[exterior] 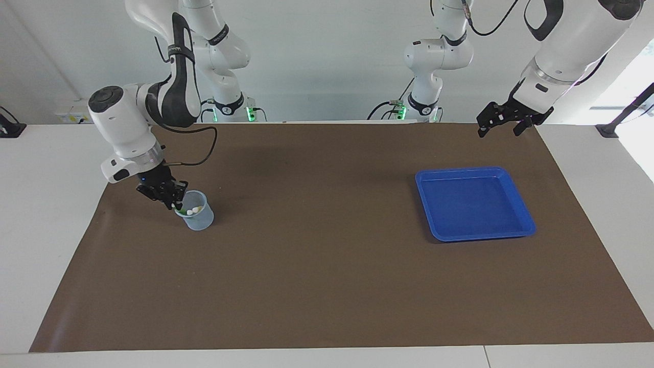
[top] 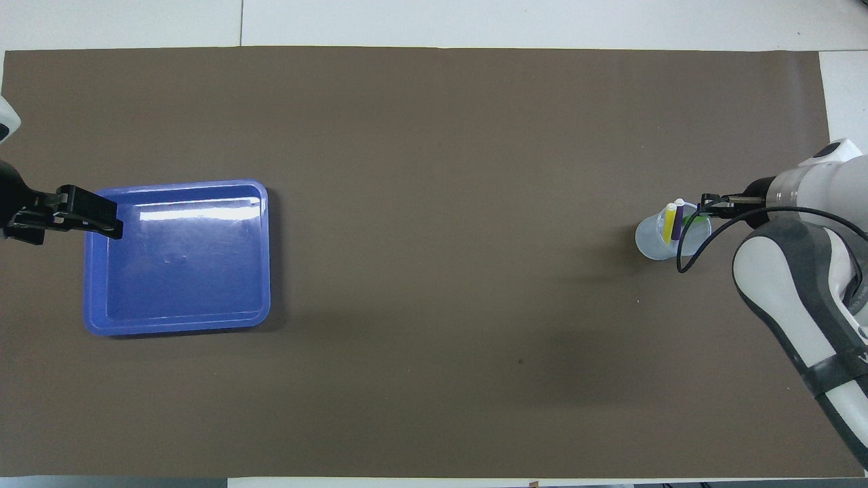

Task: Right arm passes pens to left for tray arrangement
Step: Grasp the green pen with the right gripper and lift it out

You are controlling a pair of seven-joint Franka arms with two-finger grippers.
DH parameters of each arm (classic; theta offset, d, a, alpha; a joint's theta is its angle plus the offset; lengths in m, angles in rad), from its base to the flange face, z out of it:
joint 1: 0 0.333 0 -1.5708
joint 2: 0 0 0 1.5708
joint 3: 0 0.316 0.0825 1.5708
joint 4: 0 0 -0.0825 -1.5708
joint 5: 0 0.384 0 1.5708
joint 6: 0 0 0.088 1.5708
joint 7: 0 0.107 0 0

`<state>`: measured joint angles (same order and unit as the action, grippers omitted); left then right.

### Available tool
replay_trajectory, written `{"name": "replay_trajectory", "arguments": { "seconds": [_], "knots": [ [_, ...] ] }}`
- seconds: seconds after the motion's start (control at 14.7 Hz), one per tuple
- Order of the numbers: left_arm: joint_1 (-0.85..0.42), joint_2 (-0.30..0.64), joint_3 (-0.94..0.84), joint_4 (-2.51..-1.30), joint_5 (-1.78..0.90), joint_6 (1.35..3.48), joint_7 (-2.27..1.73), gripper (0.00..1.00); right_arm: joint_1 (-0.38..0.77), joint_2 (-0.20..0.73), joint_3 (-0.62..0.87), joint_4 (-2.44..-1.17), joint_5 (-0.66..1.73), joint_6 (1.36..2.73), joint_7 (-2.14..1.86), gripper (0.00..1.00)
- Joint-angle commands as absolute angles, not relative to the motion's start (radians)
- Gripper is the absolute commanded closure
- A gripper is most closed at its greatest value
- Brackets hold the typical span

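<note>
Right gripper (exterior: 172, 200): was lowered to the rim of the translucent cup (exterior: 196, 217), at the edge of the cup nearer the robots; its fingertips were still closing, and they appeared to be closing on the top of the green pen (top: 692, 219).

Pens: all three were stood in the cup, toward the right arm's end of the table. The yellow pen (top: 669, 221) and the purple pen (top: 679, 215) were leaned side by side, whitish ends up, untouched.

Key relation: the green pen was set directly beneath the closing fingertips, its long axis near upright and slightly tilted. A lift along that axis is judged to be needed to clear the cup's rim without the neighbouring pens being dragged out or the cup being tipped.

Left gripper (exterior: 499, 121): was held in the air over the mat's edge near the tray (exterior: 526, 222), fingers spread wide, empty, waiting.

Tray: was laid flat on the brown mat (exterior: 317, 255) toward the left arm's end, well apart from the cup, with no pen in it.

Nearer arm: the right arm was at the pens; the left was far off.
</note>
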<state>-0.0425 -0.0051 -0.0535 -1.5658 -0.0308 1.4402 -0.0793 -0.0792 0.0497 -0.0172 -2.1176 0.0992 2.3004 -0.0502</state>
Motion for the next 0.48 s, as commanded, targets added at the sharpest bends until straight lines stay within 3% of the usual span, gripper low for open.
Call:
{"name": "replay_trajectory", "arguments": {
  "seconds": [0.0, 0.14, 0.41],
  "knots": [
    [-0.041, -0.021, -0.051, -1.582, -0.017, 1.451, -0.074, 0.00, -0.081, 0.037, -0.015, -2.114, 0.123, 2.306, -0.068, 1.00],
    [-0.041, -0.021, -0.051, -1.582, -0.017, 1.451, -0.074, 0.00, -0.081, 0.015, -0.012, -2.082, 0.123, 2.258, -0.069, 1.00],
    [-0.041, -0.021, -0.051, -1.582, -0.017, 1.453, -0.074, 0.00, -0.080, -0.052, -0.006, -1.939, 0.123, 2.012, -0.066, 1.00]
  ]
}}
